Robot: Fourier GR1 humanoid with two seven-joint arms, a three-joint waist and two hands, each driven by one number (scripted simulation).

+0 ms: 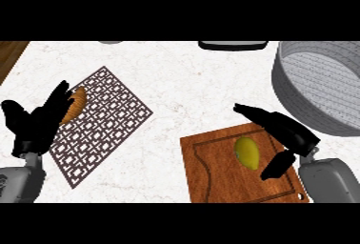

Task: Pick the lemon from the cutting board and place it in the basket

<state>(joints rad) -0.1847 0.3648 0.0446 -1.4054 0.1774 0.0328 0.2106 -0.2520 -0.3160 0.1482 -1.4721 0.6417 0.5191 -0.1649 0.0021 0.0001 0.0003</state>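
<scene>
Presently, one lemon [247, 152] lay on the single wooden cutting board [211, 171] at the counter's [183, 81] near edge, toward the board's right side, just left of the right hand [285, 131], whose fingers were spread open above the board's far right corner with the thumb hanging beside the fruit, not clasping it. One grey basket [320, 86] stood at the counter's far right corner; one patterned brown mat [105, 124] lay toward the left edge with one orange-brown item [76, 105] on it, partly hidden by the open left hand [35, 124]. No legible writing was recorded.
</scene>
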